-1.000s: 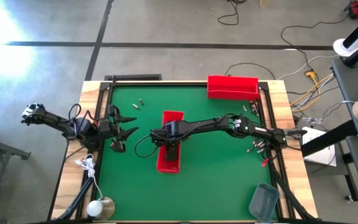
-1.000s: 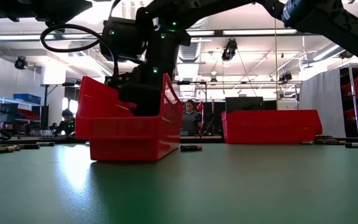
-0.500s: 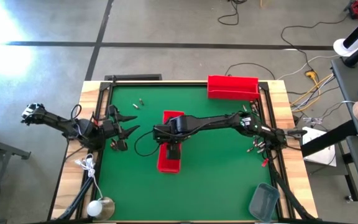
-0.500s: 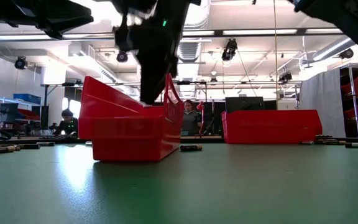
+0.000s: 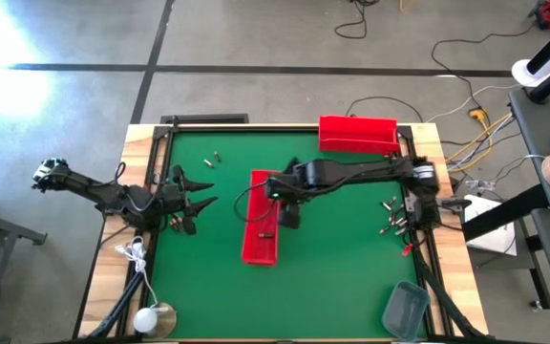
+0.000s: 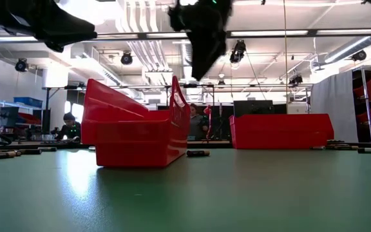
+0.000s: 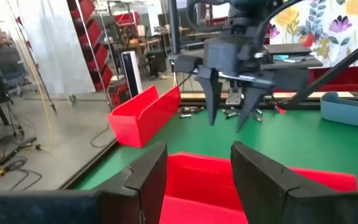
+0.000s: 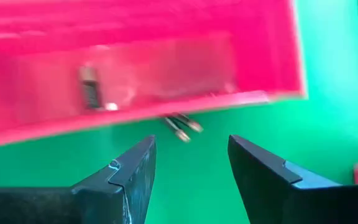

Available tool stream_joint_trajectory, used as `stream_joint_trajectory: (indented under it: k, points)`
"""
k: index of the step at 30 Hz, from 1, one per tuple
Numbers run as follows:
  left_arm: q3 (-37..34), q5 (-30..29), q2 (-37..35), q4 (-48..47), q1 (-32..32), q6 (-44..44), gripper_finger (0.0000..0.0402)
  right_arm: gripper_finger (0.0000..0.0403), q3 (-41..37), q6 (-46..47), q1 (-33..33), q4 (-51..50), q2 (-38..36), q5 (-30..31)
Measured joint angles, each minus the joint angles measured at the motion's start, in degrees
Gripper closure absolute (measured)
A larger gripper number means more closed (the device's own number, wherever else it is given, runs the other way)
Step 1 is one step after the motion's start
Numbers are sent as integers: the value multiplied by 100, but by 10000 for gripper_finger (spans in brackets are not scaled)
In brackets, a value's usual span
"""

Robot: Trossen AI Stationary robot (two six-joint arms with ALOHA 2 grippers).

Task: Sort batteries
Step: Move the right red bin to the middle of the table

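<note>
A green table (image 5: 342, 277) with a wooden rim carries every other item, and places here are given relative to the long red bin (image 5: 261, 218) lying near its middle. A second red bin (image 5: 356, 134) stands at the far edge of the table, well apart from the middle bin and toward the right arm's side. A small grey tray (image 5: 405, 308) sits at the near corner on that same side. The right arm reaches across from the table's right edge, and the right gripper (image 5: 289, 212) hangs just beside the middle bin, on the side facing the right arm, above the green surface; its fingers stand spread with nothing between them. The left gripper (image 5: 197, 202) hovers near the opposite long side of the middle bin, fingers spread and empty, pointing toward the bin. One battery (image 8: 90, 88) lies on the floor of the middle bin. Two more batteries (image 8: 183, 126) lie touching each other on the green surface, just outside the bin's wall. A further pair of batteries (image 5: 211, 159) lies beyond the bin's far end toward the left arm's side, and a cluster of batteries (image 5: 392, 218) is scattered well apart from the bin near the right arm's base.
</note>
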Motion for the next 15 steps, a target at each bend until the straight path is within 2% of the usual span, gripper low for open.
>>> stream_joint_trajectory:
  k: [4, 8, 12, 15]
  points:
    - [-2, 3, 7, -51, 0, -57, 245, 207, -1239, 551, -120, 737, -653, 124]
    - [-2, 6, 13, -40, 0, -76, 245, 207, -2068, 1400, -574, 1298, -1164, 375]
    - [-2, 8, 59, 66, 0, -120, 244, 211, -2354, 2462, -1362, 1328, -1422, 1008]
    - [-2, 11, 125, 151, 0, -215, 245, 218, -2353, 2495, -2073, 1531, -1477, 1090]
